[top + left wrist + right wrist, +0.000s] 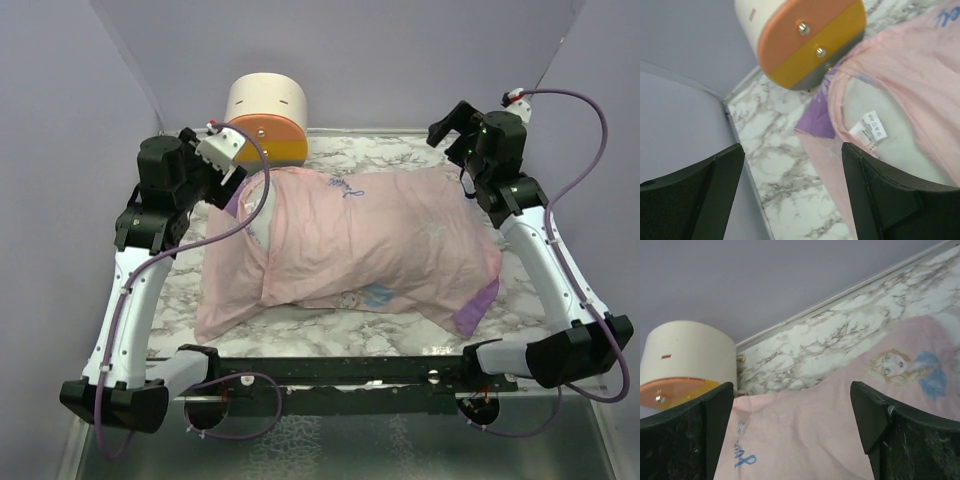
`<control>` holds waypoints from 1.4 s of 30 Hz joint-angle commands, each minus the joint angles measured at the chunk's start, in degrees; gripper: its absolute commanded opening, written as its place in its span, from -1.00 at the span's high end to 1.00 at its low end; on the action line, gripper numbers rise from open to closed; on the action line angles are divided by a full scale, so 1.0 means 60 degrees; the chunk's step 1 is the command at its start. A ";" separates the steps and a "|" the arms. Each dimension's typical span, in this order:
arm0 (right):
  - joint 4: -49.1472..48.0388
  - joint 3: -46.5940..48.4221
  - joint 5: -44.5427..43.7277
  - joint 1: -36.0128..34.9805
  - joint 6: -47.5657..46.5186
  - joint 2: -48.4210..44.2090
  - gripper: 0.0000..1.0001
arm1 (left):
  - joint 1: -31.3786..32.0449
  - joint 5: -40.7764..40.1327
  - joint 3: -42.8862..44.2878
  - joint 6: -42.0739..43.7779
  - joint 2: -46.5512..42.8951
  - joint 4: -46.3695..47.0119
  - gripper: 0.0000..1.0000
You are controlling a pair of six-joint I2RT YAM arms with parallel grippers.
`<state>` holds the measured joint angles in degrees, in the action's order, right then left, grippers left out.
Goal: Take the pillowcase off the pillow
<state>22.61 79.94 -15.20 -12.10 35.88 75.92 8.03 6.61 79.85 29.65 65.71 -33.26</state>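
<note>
Barely begun: case (380, 240) sheathes pillow (256, 210), bare only near table (330, 335) left edge; left claw (790, 190), right claw (790, 430) wide, empty.

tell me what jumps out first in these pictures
The big pale pink fabric pillowcase fills the middle of the marble table, with the plump off-white pillow peeking out of its open left end. Behind that end sits a round cream-and-orange drawer unit. Both arms hang over the pillow's far corners, left gripper and right gripper open.
</note>
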 commanded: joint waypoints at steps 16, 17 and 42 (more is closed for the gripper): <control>-0.0851 0.0552 0.2975 -0.2972 -0.3893 0.2283 -1.00 | -0.1800 0.3108 -0.2695 -0.6251 0.1707 0.0523 -0.40; -0.0815 0.0738 0.3164 -0.3053 -0.3978 0.2538 -1.00 | -0.1871 0.3269 -0.2814 -0.6314 0.1745 0.0548 -0.37; 0.1932 0.7188 0.1060 -0.6333 -0.4875 0.8608 -0.92 | -0.3661 0.5724 -0.4919 -0.6559 0.2060 0.2216 0.88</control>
<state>30.04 122.41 -3.29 -50.52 7.62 127.15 -8.86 39.46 50.41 -9.02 77.91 -23.83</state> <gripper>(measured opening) 0.981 0.099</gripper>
